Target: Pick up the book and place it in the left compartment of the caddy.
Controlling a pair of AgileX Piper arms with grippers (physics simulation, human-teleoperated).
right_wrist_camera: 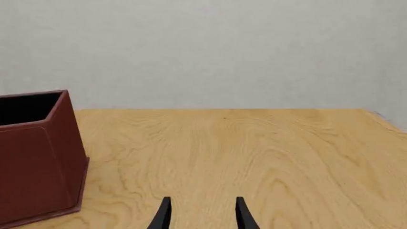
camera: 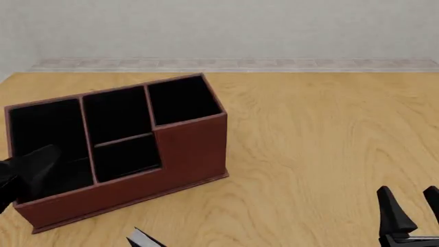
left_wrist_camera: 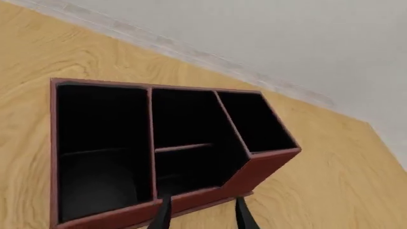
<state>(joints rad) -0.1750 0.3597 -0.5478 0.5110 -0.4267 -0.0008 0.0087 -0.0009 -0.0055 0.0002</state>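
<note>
Front cam high, facing caddy (camera: 116, 154) and wall. Left wrist cam close above caddy (left_wrist_camera: 159, 152). Right wrist cam low, right of caddy (right_wrist_camera: 38, 157), probably level.

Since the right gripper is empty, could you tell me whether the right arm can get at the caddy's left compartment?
Probably not readily: the right gripper sits far right, and the left compartment is at the far end of the caddy, beyond its taller sections.

even bright light, soft shadows
</note>
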